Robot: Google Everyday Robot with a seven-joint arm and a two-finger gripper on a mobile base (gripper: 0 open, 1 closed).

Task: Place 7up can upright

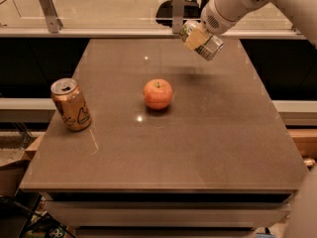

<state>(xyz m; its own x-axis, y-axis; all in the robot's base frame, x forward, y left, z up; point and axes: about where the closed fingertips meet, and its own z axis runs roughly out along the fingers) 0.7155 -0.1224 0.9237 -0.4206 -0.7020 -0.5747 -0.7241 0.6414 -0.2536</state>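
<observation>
The 7up can, whitish-silver with green markings, is held tilted in the air above the far right part of the brown table. My gripper is shut on it, with a yellowish finger pad across the can's side. The white arm reaches in from the upper right. The can's shadow lies on the table below it.
A red apple sits near the table's middle. An orange-gold can with dark script stands upright at the left. A ledge with metal brackets runs behind the table. Part of the arm shows at the lower right edge.
</observation>
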